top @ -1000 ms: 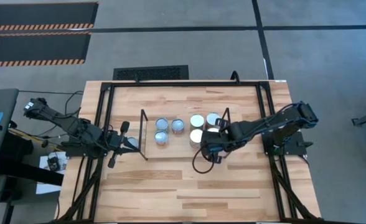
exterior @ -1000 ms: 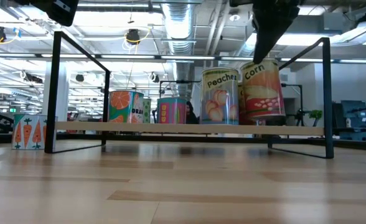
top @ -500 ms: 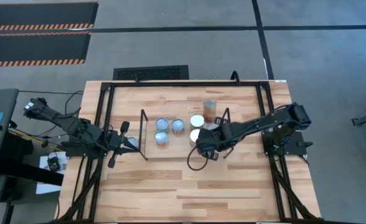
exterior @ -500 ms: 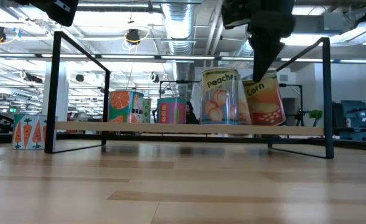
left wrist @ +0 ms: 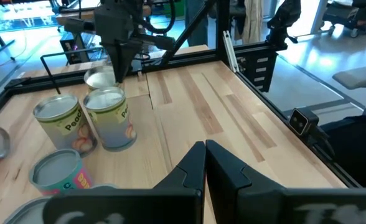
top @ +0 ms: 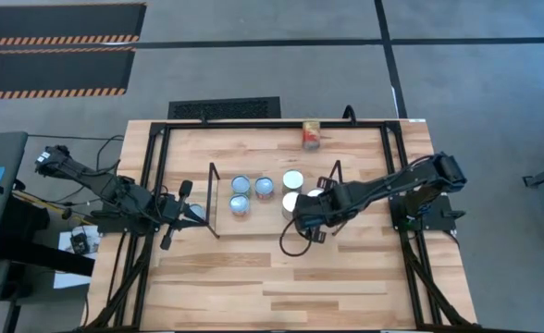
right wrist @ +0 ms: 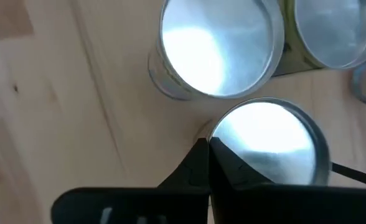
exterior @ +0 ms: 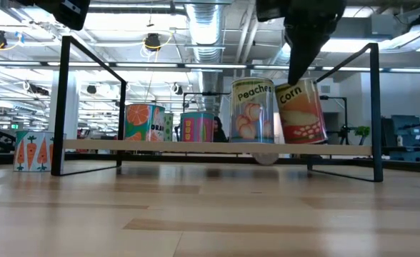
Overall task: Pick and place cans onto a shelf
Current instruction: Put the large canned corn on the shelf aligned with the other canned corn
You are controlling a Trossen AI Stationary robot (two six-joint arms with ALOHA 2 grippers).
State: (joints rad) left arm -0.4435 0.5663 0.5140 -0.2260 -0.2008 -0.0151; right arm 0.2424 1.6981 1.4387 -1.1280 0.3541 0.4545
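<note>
Right gripper here, fingers pinched fully together with nothing between them. The tips sit right at the rim of the Corn can, which is on the right end of the shelf and leans a bit instead of standing straight. From my wrist I'm looking down on its shiny lid, with another wide lid just beside it, and I'd say that one is the Peaches can, which is upright and touching or nearly touching the Corn one.

Further left on the shelf there's an orange-labelled can and a colourful striped one, and from above I count three silver-blue tops in that group.

One can is lying on its side way off at the far edge of the table, up against the black frame, well apart from the shelf.

My left gripper is clenched on nothing too, parked high outside the left end of the shelf, with the carrot can standing on the table just beside it
</note>
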